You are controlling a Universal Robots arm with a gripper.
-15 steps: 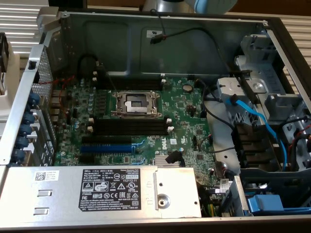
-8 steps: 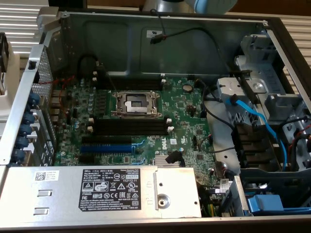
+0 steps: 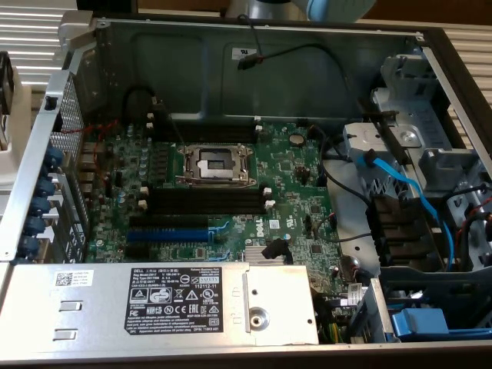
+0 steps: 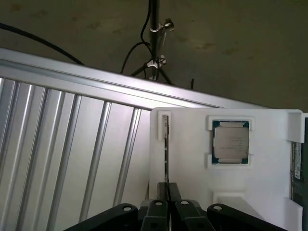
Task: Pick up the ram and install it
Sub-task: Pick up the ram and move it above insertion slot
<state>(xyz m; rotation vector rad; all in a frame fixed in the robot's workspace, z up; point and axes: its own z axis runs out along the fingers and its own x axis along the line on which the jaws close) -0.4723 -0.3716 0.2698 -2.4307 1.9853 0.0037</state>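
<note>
Pick step in hand: my gripper (image 4: 166,188) pinched narrow on ram (image 4: 166,139), which stands edge-on in white holder (image 4: 190,144) slot. Black memory slots (image 3: 204,201) bare, install not done. I judge lift needs straight pull along slot, no twist

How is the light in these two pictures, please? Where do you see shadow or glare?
Exterior view: even light on the motherboard, the case's back wall in shade, the power supply cover pale and bright. Wrist view: the white holder is bright, nearly washed out; the floor is dim; the claw, shut on the ram, is a dark shape.
</note>
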